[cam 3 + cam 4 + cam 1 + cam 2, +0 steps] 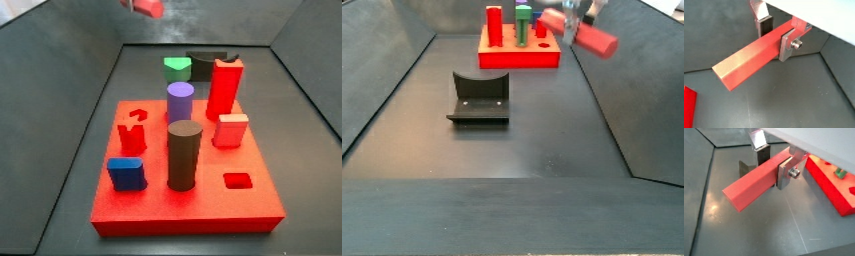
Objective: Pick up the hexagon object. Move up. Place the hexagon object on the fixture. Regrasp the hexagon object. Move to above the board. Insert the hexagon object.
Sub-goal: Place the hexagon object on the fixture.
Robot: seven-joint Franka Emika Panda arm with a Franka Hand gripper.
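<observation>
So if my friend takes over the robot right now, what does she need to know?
Gripper: shut on the hexagon bar, held in the air, as both wrist views show.
In a side view the bar hangs high on the right, beside the board.
Fixture: bare, on the floor in front of the board.
Board: a few pegs already stand in it.
Done: bar picked up and lifted.
I cannot tell whether the fixture regrasp has happened.
Left: the fixture regrasp, if it is still to come, then move over the board and insert the bar.
</observation>
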